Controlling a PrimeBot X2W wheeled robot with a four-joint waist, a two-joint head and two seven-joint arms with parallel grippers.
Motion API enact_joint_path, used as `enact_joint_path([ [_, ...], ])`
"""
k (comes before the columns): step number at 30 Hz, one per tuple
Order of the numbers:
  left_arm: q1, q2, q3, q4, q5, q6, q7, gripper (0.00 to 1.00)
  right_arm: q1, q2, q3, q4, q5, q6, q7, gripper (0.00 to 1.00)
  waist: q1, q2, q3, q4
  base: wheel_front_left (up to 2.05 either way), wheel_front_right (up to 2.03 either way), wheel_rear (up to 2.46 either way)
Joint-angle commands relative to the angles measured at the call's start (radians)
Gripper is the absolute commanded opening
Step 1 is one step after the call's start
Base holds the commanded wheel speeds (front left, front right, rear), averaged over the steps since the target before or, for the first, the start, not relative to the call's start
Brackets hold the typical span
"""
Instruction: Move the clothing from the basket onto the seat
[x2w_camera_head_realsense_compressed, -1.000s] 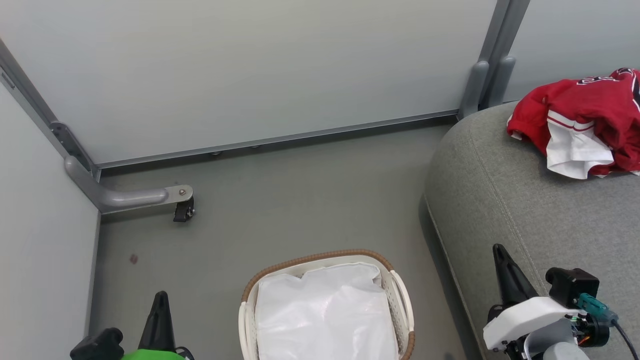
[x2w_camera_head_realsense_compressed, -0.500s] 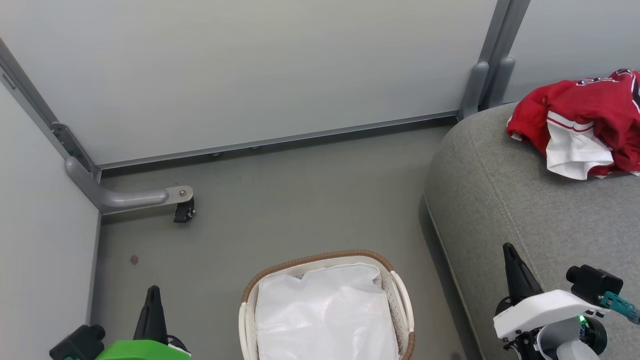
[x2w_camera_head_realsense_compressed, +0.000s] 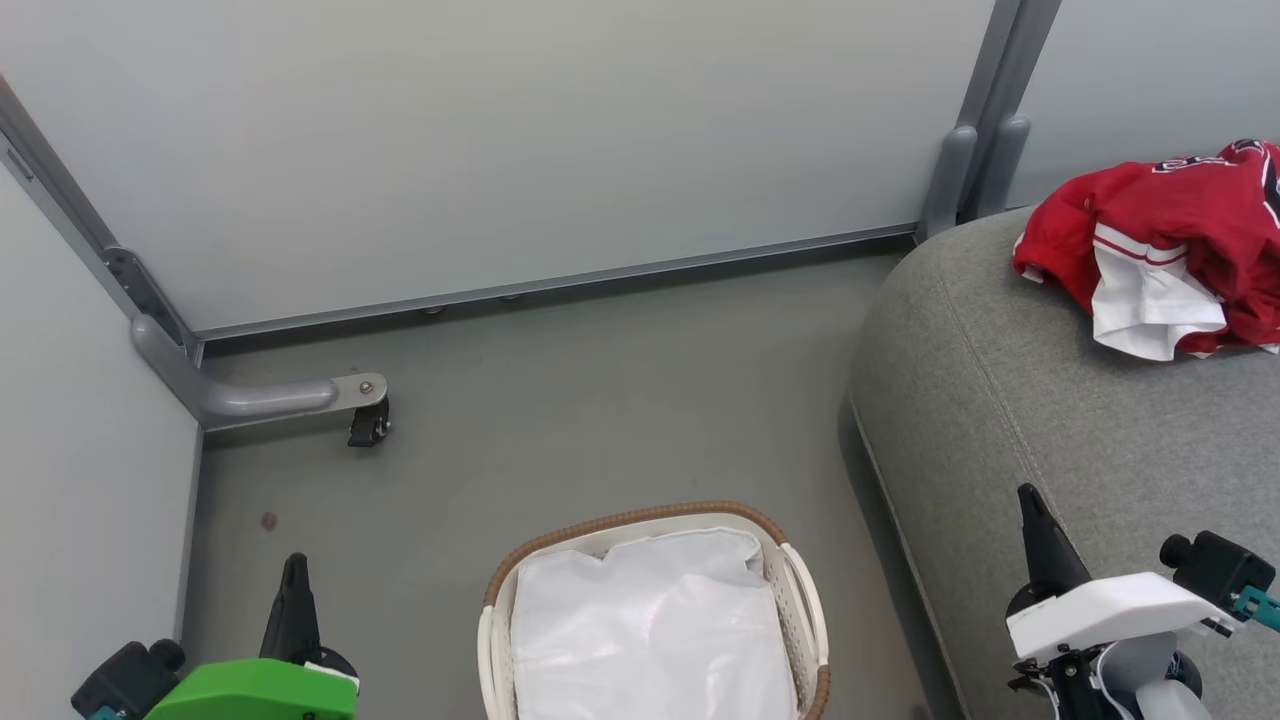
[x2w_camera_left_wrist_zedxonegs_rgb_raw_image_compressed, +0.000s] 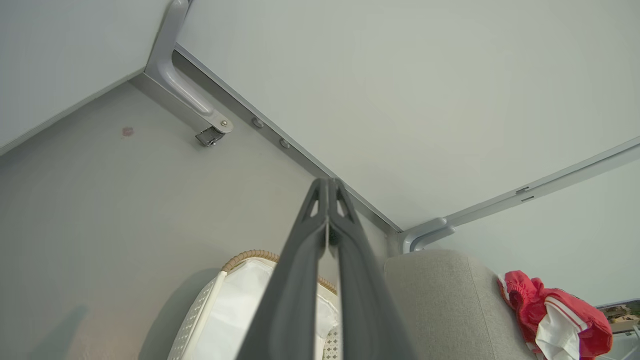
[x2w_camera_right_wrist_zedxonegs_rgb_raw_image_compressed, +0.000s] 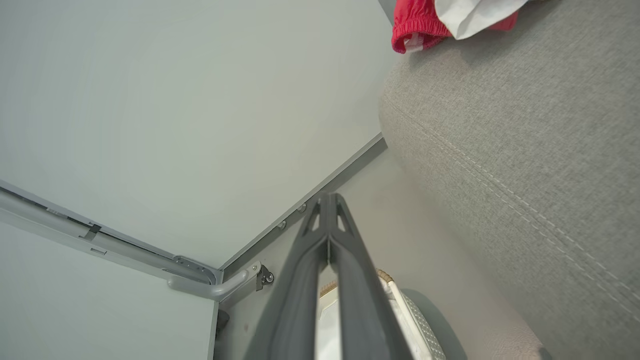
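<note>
Right gripper sits low at five o'clock in the head view, fingers pressed together into one dark spike, nothing between them. It points to twelve, with its white wrist housing below it, over the near edge of the seat. From its own wrist camera, the right gripper shows its two fingers meeting at the tips, seat fabric running off to three o'clock.

Left gripper is down at seven o'clock, clenched tight and empty too, rising from a green housing above bare floor. The left wrist camera has the left gripper with its fingers touching at the tip.

And the clothing, there it is, a crumpled red heap with white trim up at two o'clock, lying on the seat well away from both grippers. Black lettering shows on its top fold, too small to read. The left wrist camera catches the clothing at four o'clock on the grey cushion; the right wrist camera has a red hem at one o'clock.

The basket stands on the floor at six o'clock, between the two arms, just beside the seat's rounded corner. Inside it lies a plain white sheet. Beyond, at ten o'clock, a grey bracket with a small black caster juts from the wall panels, a little red spot on the floor nearby.
</note>
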Motion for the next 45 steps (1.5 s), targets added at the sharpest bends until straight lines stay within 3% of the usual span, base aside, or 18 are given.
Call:
enact_joint_path([
  [1,-0.031,0.006,0.007,-0.014,-0.031,-0.002,0.008,0.00,-0.023,-0.006,-0.006,-0.017,0.036,0.000,0.007,0.00,0.0000,-0.0001,0.000,0.000,0.00,0.00,0.00],
  [45,-0.087,0.009,0.054,-0.042,-0.439,-0.005,0.131,0.00,-0.033,-0.010,-0.048,-0.041,0.512,-0.001,0.131,0.00,0.0000,-0.0001,-0.009,0.001,0.00,0.00,0.00],
])
